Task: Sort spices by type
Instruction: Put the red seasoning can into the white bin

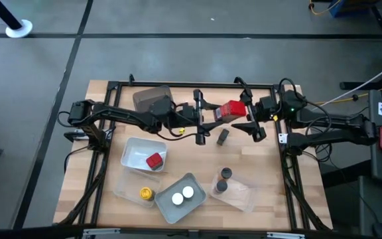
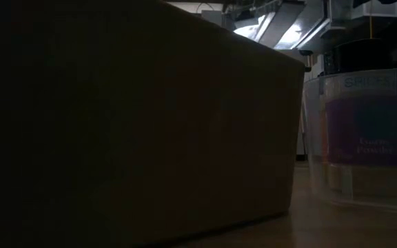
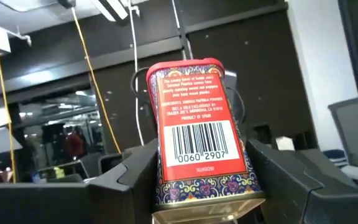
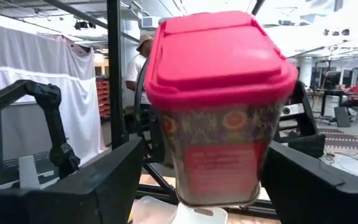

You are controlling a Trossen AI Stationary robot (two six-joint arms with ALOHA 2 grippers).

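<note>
Above the far middle of the wooden table (image 1: 270, 192), the left gripper (image 1: 207, 124) and the right gripper (image 1: 247, 118) meet on one red paprika tin (image 1: 231, 109). The left fingers (image 3: 120, 180) pinch its base, barcode toward the wrist camera; the right fingers (image 4: 104, 186) flank its red-lidded end, though contact there cannot be told. A dark box (image 1: 223, 137) lies just below. Another red tin (image 1: 154, 161) sits in the white tray (image 1: 132, 154), two white-lidded jars (image 1: 182, 195) in the grey tray (image 1: 171, 211), two dark-lidded jars (image 1: 223, 180) on the clear tray (image 1: 241, 194), and a yellow-lidded jar (image 1: 146, 194) in another clear tray to the left
</note>
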